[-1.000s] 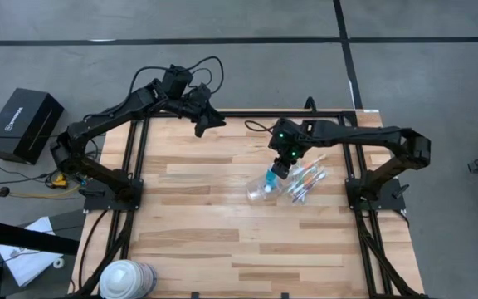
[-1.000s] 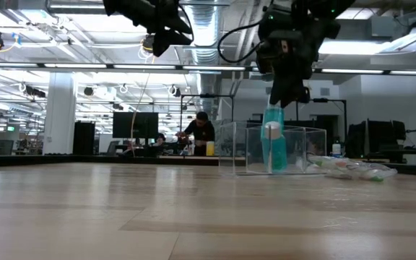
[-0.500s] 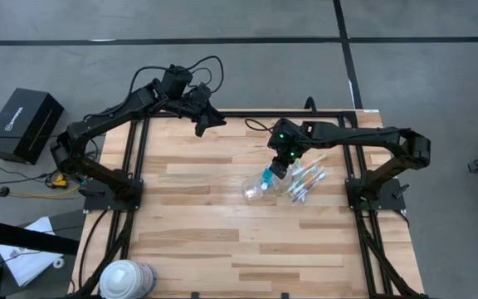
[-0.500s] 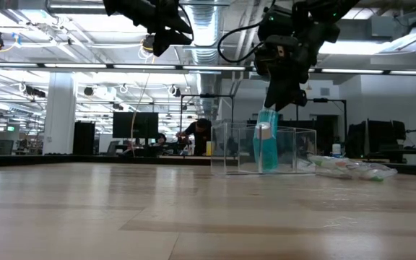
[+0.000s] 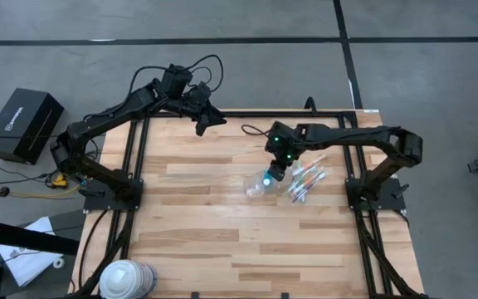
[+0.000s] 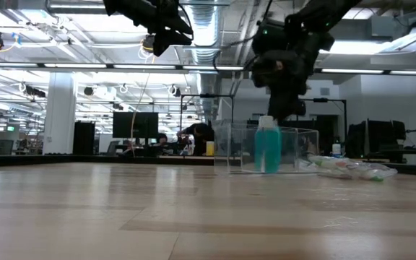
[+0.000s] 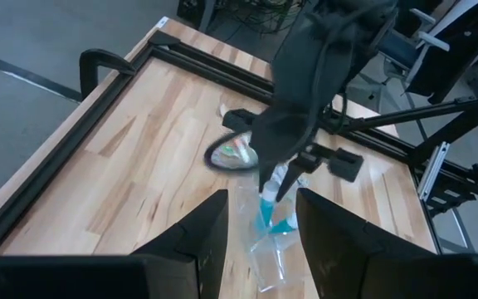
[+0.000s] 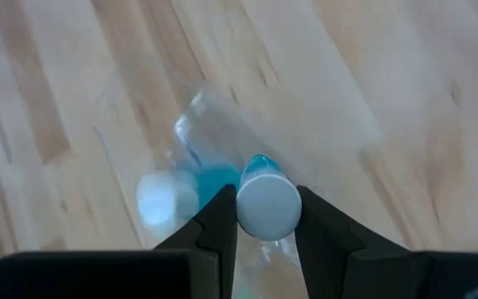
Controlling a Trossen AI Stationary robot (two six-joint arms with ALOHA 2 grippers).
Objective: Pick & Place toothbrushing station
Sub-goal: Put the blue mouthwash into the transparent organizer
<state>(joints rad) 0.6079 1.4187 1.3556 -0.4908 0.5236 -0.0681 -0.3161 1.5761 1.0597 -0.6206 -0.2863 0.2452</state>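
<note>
Tube upright inside clear cup, blue body down, white end up. Right gripper directly above cup, fingers clamped on white end of tube. Cup near middle of wooden table, toothbrushes lying just beside it on right-arm side. Left gripper raised over far edge of table, well apart from cup, fingers parted, holding nothing.

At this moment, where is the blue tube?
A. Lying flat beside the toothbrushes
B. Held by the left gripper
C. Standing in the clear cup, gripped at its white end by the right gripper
C: the right gripper pinches the white end of the blue tube, which stands upright inside the clear cup.
</note>
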